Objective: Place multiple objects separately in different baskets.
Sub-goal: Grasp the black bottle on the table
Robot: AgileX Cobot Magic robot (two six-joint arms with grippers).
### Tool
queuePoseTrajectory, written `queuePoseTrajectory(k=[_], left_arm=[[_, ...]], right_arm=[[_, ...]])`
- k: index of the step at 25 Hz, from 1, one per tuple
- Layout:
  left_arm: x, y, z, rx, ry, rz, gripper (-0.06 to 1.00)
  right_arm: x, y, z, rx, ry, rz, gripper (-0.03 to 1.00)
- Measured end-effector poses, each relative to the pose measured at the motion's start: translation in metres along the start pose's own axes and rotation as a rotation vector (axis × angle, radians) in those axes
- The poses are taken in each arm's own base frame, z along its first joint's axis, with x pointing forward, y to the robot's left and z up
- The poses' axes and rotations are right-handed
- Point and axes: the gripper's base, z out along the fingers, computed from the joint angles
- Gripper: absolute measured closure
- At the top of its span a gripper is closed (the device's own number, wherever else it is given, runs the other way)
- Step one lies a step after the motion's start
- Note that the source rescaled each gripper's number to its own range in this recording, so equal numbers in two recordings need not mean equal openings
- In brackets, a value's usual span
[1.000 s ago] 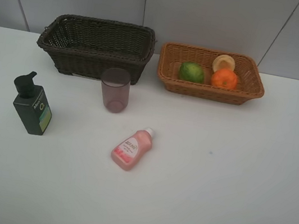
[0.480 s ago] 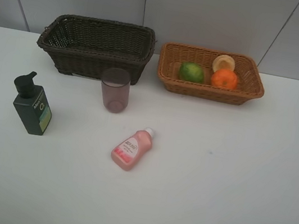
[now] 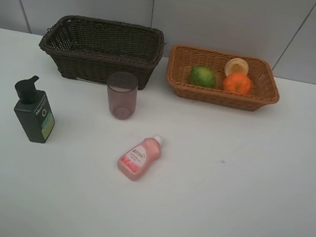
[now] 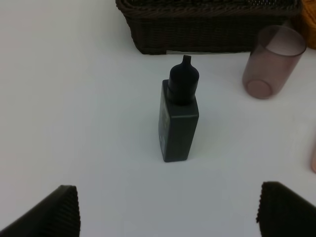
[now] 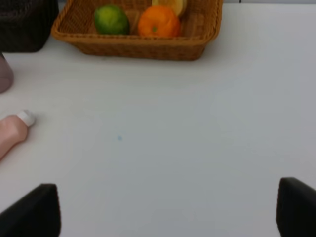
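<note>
Pump bottle (image 3: 34, 116): upright, left-centre of exterior high frame, on tabletop (image 3: 241, 198). Likely rigid, slick plastic, top-heavy; grip flat body sides, not pump. Left pincer (image 4: 175, 212) wide, empty; right pincer (image 5: 168, 210) likewise.

The left gripper (image 4: 165, 212) is wide open. Of its two dark fingers (image 4: 52, 215) only the tips show, far from each other, and their inner edges have a fine ribbed surface. They hold nothing and touch nothing. The right gripper (image 5: 163, 210) has the same pose: its black fingers (image 5: 32, 210) are spread well apart and are also free. Both wrists are raised and tilted, so that they look forward and downward. How the arms behind them are bent, I cannot tell.
</note>
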Motion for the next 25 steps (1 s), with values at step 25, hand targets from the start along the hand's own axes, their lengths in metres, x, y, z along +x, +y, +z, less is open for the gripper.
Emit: queuePoseTrajectory(k=[25], left_arm=[[0.000,0.000,0.000,0.000,0.000,0.000,0.02]], right_arm=[[-0.005,0.009,0.012,-0.101,-0.099,0.045,0.07]])
